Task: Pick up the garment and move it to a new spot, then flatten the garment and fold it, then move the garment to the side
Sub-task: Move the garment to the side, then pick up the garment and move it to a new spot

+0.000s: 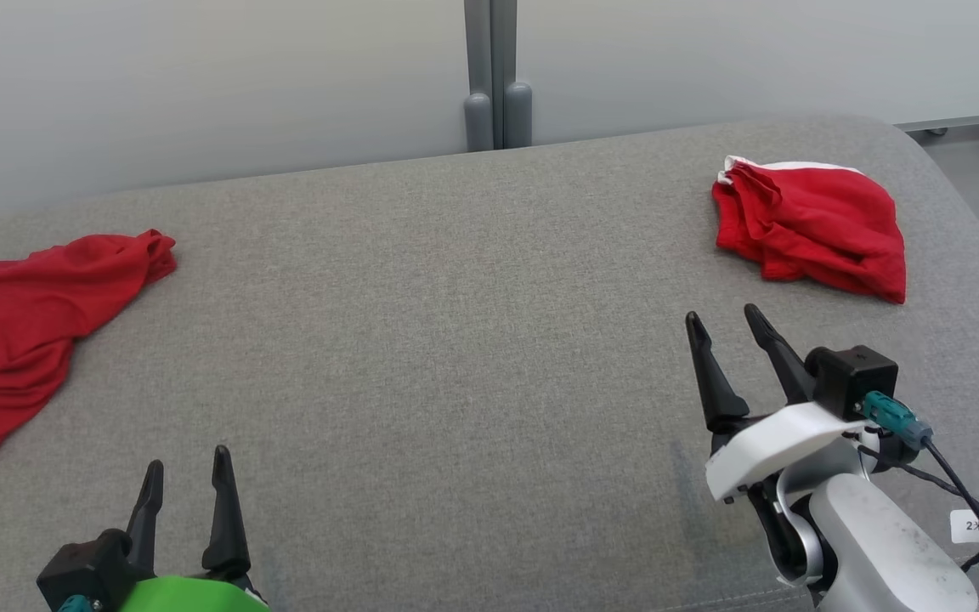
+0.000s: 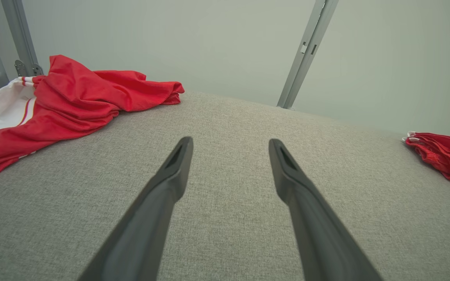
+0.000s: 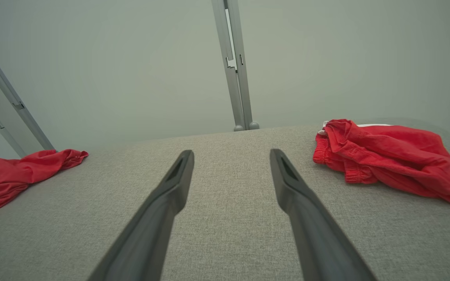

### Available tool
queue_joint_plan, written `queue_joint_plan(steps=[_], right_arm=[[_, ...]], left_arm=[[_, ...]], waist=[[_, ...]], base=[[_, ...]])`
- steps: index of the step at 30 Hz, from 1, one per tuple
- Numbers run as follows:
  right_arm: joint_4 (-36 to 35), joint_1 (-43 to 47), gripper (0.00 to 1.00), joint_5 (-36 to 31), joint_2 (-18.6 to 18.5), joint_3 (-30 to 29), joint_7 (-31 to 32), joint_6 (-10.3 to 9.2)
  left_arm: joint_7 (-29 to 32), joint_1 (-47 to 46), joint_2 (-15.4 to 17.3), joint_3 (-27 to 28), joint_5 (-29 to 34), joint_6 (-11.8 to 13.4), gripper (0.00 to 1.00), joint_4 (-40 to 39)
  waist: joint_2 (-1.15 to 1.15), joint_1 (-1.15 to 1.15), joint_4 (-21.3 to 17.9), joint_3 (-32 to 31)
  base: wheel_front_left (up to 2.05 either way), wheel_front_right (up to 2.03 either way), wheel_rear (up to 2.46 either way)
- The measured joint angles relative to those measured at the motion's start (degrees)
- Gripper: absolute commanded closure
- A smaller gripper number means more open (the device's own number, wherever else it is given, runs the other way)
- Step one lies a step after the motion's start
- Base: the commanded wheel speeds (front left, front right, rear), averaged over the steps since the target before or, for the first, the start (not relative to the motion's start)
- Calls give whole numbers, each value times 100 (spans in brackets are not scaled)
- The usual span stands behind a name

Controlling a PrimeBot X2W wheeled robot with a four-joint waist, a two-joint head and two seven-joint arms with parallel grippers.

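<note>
A rumpled red garment (image 1: 22,323) lies spread at the left edge of the grey padded surface (image 1: 455,340); the left wrist view shows white panels on this garment (image 2: 72,97). A second, bunched red garment with a white edge (image 1: 812,225) lies at the far right. My left gripper (image 1: 188,459) is open and empty at the lower left, right of the rumpled garment. My right gripper (image 1: 722,316) is open and empty, just short of the bunched garment (image 3: 385,156). Neither gripper touches cloth.
A pale wall with a grey vertical post (image 1: 498,76) stands behind the surface. The surface's rounded right corner (image 1: 957,187) drops to the floor. Bare grey fabric lies between the two garments.
</note>
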Motion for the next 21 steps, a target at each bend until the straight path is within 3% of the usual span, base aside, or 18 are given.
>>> queue_joint_plan(steps=[21], right_arm=[[-382, 670, 0, -514, 171, -339, 0, -1]], left_arm=[[-2, 179, -74, -21, 186, 0, 0, -144]], waist=[[0, 0, 74, -96]], base=[[0, 0, 0]])
